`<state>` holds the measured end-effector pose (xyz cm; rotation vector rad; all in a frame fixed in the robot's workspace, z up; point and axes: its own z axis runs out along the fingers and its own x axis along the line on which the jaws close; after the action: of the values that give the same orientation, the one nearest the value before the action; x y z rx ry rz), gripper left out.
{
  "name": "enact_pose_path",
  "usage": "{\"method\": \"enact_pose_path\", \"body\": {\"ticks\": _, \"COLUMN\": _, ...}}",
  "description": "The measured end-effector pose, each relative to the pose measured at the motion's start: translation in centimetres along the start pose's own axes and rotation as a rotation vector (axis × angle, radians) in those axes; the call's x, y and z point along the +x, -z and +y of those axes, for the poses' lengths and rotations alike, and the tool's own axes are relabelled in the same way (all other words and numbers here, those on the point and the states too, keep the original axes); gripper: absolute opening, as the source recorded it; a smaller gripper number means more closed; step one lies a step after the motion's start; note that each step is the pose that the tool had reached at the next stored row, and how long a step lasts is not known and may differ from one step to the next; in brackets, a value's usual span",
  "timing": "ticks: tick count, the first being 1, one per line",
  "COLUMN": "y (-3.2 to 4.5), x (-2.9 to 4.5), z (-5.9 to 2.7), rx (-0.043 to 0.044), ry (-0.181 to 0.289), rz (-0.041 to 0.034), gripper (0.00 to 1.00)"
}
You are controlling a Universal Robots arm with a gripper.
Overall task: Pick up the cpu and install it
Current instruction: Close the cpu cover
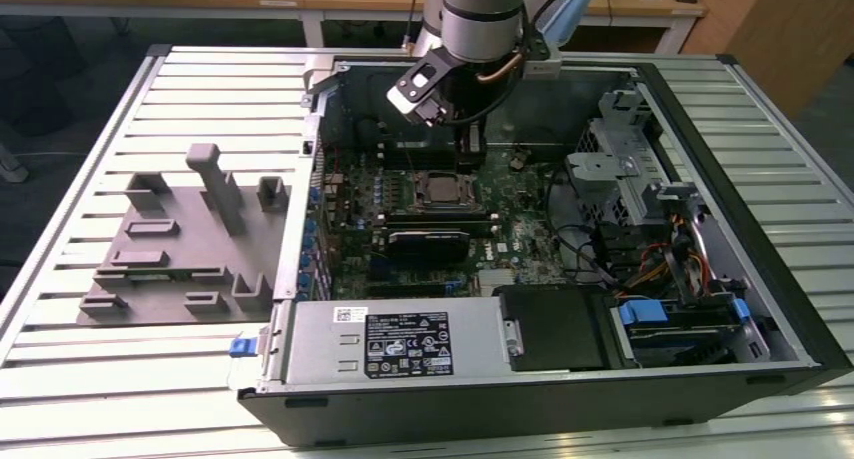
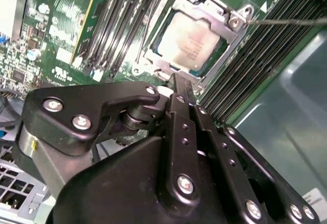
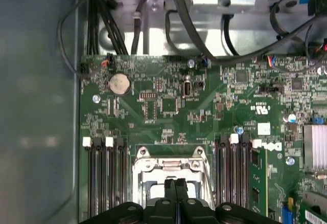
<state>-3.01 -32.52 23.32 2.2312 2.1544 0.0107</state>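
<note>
**Jaws and workpiece.** The jaws of the black gripper (image 2: 180,81) (image 3: 176,184) (image 1: 467,165) were pressed together with nothing between them. Their tips hung just over one edge of the square metal-framed processor socket (image 2: 232,19) (image 3: 173,163). Whether they touched it could not be told.

The cpu (image 2: 191,42) (image 1: 438,189), a small flat square chip with a silver-grey metal top, lay flat inside that frame, close beside the tips and free of them.

Rows of long black memory slots (image 2: 120,24) (image 3: 104,178) ran along both sides of the socket on the green motherboard (image 3: 168,106) (image 1: 527,194). In the first wrist view a round silver coin-cell battery (image 3: 119,83) sat on the board, well apart from the socket.

**Surroundings, exterior view.** The grey cylindrical robot arm (image 1: 478,19) reached down into the open black computer case (image 1: 534,414). A silver power supply box (image 1: 387,344) filled the case's near edge.

The case lay on its side on the slatted metal table (image 1: 80,379). A grey plastic holder tray with upright blocks (image 1: 160,249) stood on the table at the exterior view's left, just beside the case.
</note>
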Motion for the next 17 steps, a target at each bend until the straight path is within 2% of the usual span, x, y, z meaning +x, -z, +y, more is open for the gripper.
{"method": "enact_pose_path", "body": {"ticks": 11, "y": -0.38, "x": -0.27, "z": -1.78, "rx": -0.0001, "ry": 0.0, "rz": 0.0003, "gripper": 0.11}}
{"method": "enact_pose_path", "body": {"ticks": 17, "y": -0.45, "x": -0.29, "z": -2.12, "rx": 0.0, "ry": 0.0, "rz": 0.0001, "gripper": 0.11}}
